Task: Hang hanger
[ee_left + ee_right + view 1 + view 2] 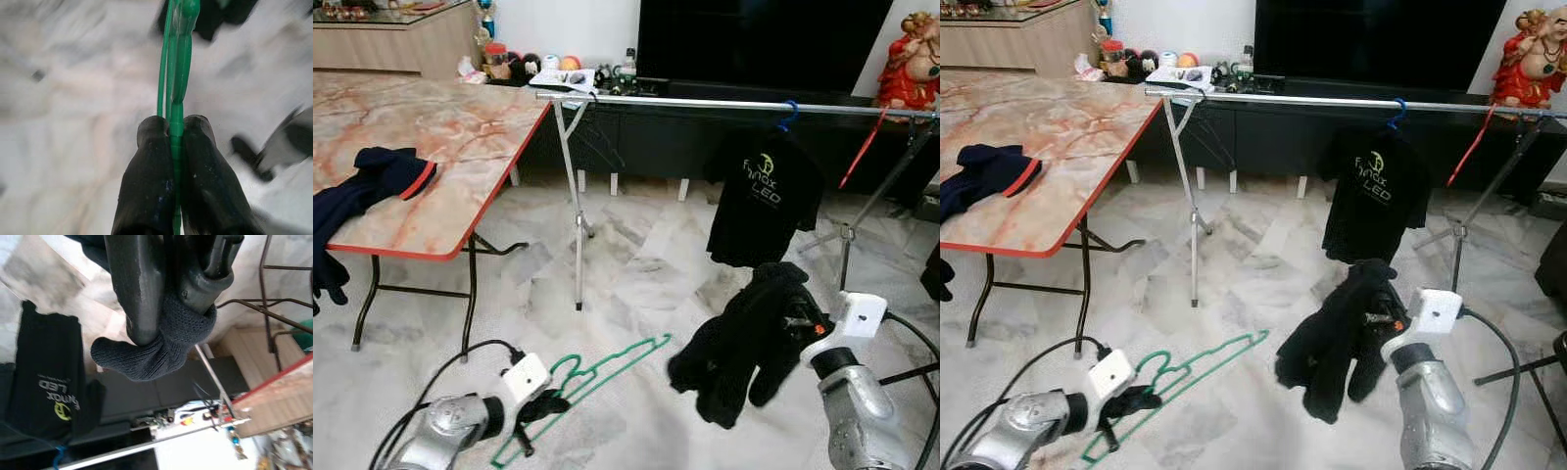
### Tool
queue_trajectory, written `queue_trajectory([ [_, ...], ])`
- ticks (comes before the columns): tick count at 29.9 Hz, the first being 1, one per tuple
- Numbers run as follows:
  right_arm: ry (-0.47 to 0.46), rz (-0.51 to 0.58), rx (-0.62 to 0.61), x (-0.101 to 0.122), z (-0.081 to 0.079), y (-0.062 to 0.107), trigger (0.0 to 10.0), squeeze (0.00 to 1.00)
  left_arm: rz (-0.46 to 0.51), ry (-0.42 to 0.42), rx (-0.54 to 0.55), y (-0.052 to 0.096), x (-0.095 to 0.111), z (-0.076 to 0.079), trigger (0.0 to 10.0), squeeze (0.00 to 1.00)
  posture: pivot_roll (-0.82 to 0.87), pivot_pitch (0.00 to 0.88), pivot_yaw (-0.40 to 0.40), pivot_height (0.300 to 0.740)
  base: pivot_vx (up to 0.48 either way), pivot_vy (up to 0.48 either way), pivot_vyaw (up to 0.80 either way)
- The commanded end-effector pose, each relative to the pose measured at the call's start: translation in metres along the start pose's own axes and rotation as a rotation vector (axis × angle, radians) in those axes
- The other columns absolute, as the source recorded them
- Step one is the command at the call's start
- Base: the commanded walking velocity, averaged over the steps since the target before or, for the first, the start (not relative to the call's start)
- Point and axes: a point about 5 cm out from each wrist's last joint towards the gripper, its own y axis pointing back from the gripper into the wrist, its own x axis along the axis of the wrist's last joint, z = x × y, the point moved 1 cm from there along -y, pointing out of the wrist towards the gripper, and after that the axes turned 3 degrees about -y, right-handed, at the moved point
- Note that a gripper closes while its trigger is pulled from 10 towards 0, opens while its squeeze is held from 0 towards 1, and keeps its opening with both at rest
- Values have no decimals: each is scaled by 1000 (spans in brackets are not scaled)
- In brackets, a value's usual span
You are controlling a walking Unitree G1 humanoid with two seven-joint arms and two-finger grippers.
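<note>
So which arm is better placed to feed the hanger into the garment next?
The left. Its hand is shut on the thin green plastic hanger, whose free end points toward the dark knitted garment dangling from the right hand, which can simply hold it steady.

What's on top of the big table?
A dark blue garment with a red edge lies on the table, partly hanging off. Small things sit on the cabinets behind the table, too small to tell.

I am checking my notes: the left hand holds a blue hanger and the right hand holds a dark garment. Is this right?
Not quite: the hanger in the left hand is green, as the left wrist view shows. The right hand does hold a dark garment.
</note>
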Motion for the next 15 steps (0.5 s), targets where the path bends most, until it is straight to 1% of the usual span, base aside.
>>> queue_trajectory([
  [1,16,19,-34,2,3,2,0,0,-78,-26,31,1,-13,0,0,0,130,43,-24,740,0,0,0],
  [2,10,25,-59,1,4,2,0,0,-98,-11,77,1,-18,-1,1176,0,130,43,-24,740,0,0,0],
  [3,3,33,-111,-1,6,2,0,0,-118,33,172,0,-27,-1,4980,0,130,45,-21,740,0,0,0],
  [4,1,36,-136,-1,7,3,0,0,-127,54,215,0,-30,0,4980,0,130,45,-21,740,0,0,0],
  [5,-1,36,-151,-2,7,3,0,0,-137,78,243,-1,-35,2,9569,0,130,46,-18,740,0,0,0],
  [6,-2,36,-160,-3,7,4,0,0,-144,94,258,-1,-38,4,9569,0,130,46,-18,740,0,0,0],
  [7,37,46,-222,-3,10,7,0,0,-156,197,317,-1,-50,12,10000,0,123,49,-19,740,0,0,0],
  [8,37,46,-222,-3,10,7,0,0,-156,197,317,-1,-50,12,10000,0,123,49,-19,740,0,0,0],
  [9,60,62,-274,-2,13,10,0,0,-181,285,362,1,-62,21,10000,0,119,51,-22,740,0,0,0],
  [10,63,67,-284,-1,14,11,0,0,-191,304,371,2,-66,24,10000,0,119,51,-22,740,0,0,0],
  [11,81,77,-310,1,16,13,1608,0,-220,329,388,4,-74,29,10000,0,118,51,-21,740,0,0,0],
  [12,81,77,-310,1,16,13,1608,0,-220,329,388,4,-74,29,10000,0,118,51,-21,740,0,0,0],
  [13,88,102,-368,5,20,18,9333,0,-263,375,417,8,-87,40,10000,0,109,49,-23,740,0,0,0],
  [14,88,102,-368,5,20,18,9333,0,-263,375,417,8,-87,40,10000,0,109,49,-23,740,0,0,0],
  [15,101,121,-398,8,22,22,10000,0,-284,415,437,12,-96,46,10000,0,110,51,-22,740,0,0,0],
])
